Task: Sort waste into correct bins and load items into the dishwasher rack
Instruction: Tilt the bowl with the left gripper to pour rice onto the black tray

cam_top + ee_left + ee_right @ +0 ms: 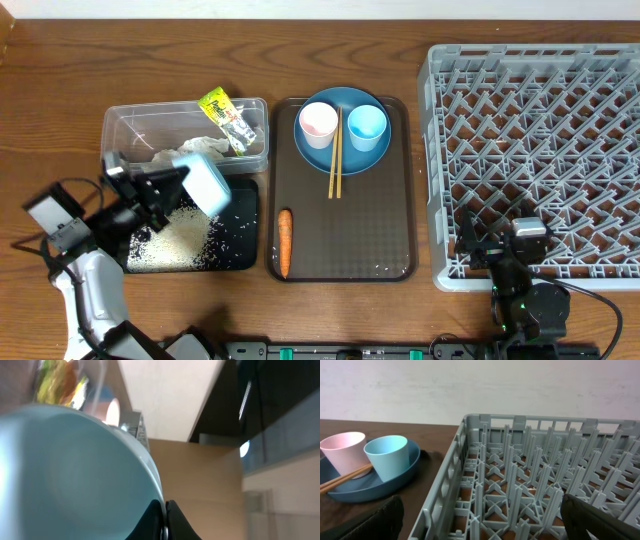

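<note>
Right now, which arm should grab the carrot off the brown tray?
Right. The right gripper is open and empty by the rack's near corner. The left gripper is shut on the tilted bowl over the black tray, so it is probably too busy to fetch the carrot.

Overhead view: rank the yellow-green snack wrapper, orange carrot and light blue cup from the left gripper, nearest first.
1. yellow-green snack wrapper, in the clear tub
2. orange carrot, on the brown tray
3. light blue cup, on the blue plate

Ahead of the right pincer (482, 522), a pale plain wall (470, 385) rises behind the dark brown wooden surface (436, 434).
</note>
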